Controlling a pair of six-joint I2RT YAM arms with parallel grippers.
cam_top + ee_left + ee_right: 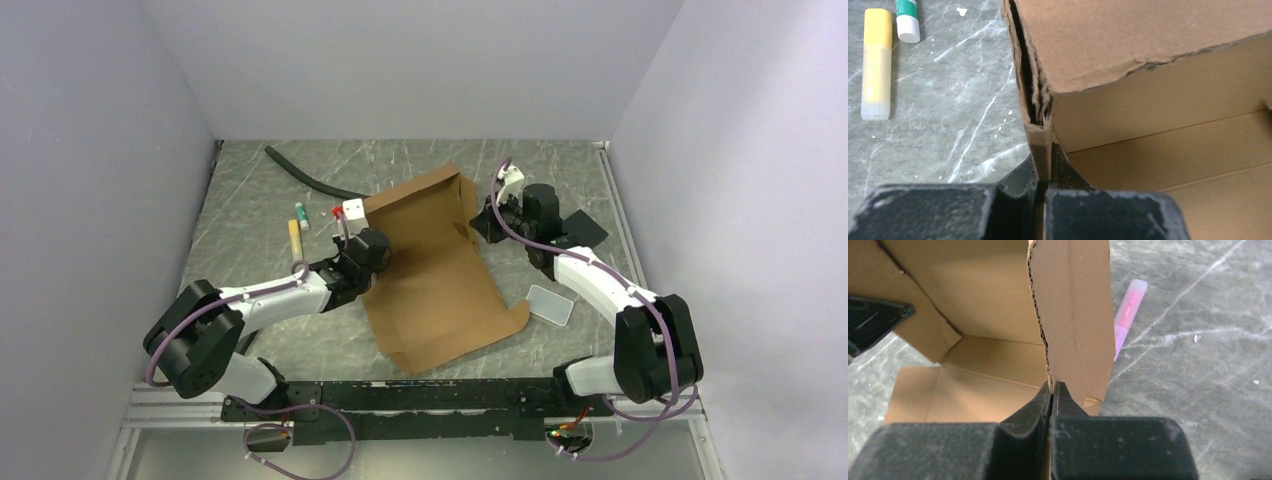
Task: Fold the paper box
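Note:
The paper box (440,290) is a brown corrugated sheet lying mid-table, its near panel flat and its far end folded up into walls. My left gripper (368,245) is at the box's left side. In the left wrist view it (1044,167) is shut on the top edge of the doubled left wall, with the box's inside (1158,115) to the right. My right gripper (487,218) is at the far right corner. In the right wrist view it (1052,387) is shut on the edge of an upright single wall (1078,315).
A yellow stick (295,238) and a green-and-white stick (301,215) lie left of the box. A black hose (305,175) curves at the back left. A translucent lid (550,304) and a black pad (583,228) lie to the right. A pink stick (1128,315) lies beyond the held wall.

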